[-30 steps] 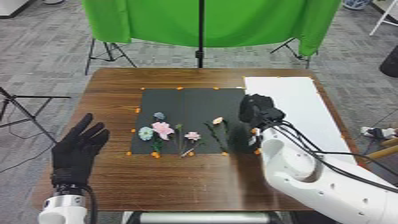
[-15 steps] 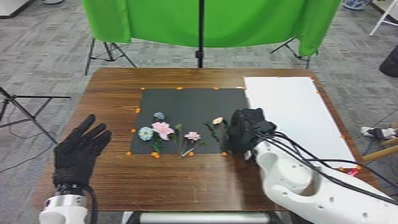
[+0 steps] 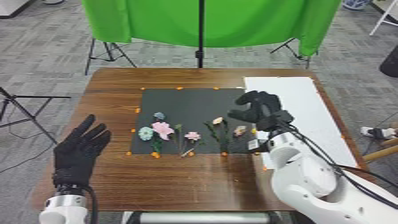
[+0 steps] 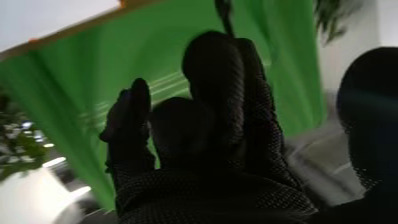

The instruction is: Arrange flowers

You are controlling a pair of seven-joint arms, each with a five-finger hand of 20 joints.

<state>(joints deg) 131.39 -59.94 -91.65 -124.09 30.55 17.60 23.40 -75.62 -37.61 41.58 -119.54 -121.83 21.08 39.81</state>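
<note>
Lying flowers (image 3: 162,129), small white wrist label (image 3: 253,144)

Pink is worn by the big flower (image 3: 163,128), pale blue by a bloom (image 3: 146,133); charcoal is claimed by the mat (image 3: 191,102), white by the sheet (image 3: 298,100), and bright green by the cloth (image 3: 258,25)!

Brown wooden tbl (image 3: 178,180) is standing on gray patterned flr (image 3: 44,60); green cloth (image 3: 258,30) is hanging behind tbl, w/ blk pole (image 3: 201,35) rising in front of cloth. Blk stand (image 3: 40,96) is standing L of tbl.
</note>
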